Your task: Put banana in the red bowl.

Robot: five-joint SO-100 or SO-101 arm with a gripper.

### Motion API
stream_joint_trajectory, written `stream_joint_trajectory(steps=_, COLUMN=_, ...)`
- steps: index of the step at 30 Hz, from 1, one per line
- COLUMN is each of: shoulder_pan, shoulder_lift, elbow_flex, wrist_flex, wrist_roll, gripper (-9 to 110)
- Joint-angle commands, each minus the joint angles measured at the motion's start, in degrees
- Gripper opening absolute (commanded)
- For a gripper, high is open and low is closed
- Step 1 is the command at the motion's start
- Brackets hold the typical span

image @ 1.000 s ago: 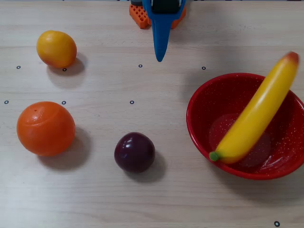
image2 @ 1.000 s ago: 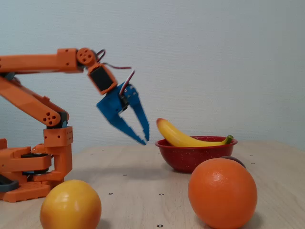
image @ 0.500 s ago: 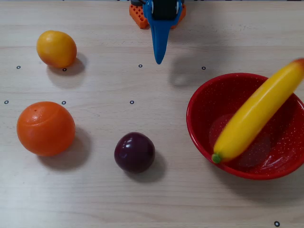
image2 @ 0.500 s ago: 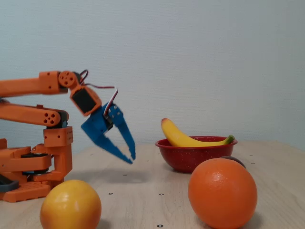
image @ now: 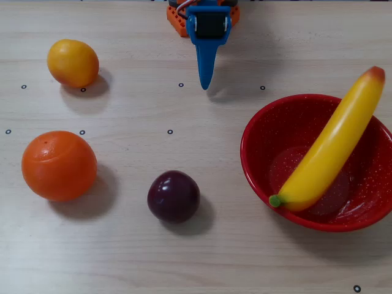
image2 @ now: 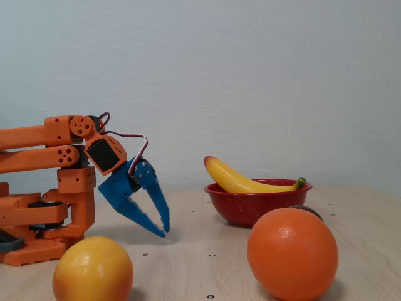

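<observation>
The long, glossy yellow plastic banana (image: 334,147) lies propped across the speckled red bowl (image: 257,160), reddish end overhanging the rim, while the blue two-finger gripper (image2: 164,231), fingers nearly closed and empty, hangs near the arm's base, well apart.

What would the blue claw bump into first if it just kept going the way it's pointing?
Probably the bare table. The gripper, fingers closed together, slants down with its tip just above the wood. Farther along that line the dark plum lies slightly aside.
</observation>
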Motion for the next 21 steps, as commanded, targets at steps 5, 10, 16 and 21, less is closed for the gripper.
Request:
stream_joint_trajectory(steps=5, shoulder_pan=1.93, shoulder_lift=4.66, elbow_flex=3.60, wrist_flex=0.26, wrist_roll=-0.09, gripper=0)
stream_joint_trajectory(steps=10, shoulder_pan=1.85, shoulder_lift=6.86, elbow_flex=5.27, wrist_flex=0.35, wrist_roll=-0.26, gripper=0)
stream_joint_trajectory(steps=16, shoulder_pan=1.49, shoulder_lift=7.29, elbow_flex=5.36, wrist_flex=0.44, wrist_roll=-0.35, gripper=0)
stream_joint_trajectory(steps=21, shoulder_pan=0.70, shoulder_lift=7.29, elbow_flex=5.36, wrist_flex=0.62, wrist_roll=-1.49, gripper=0)
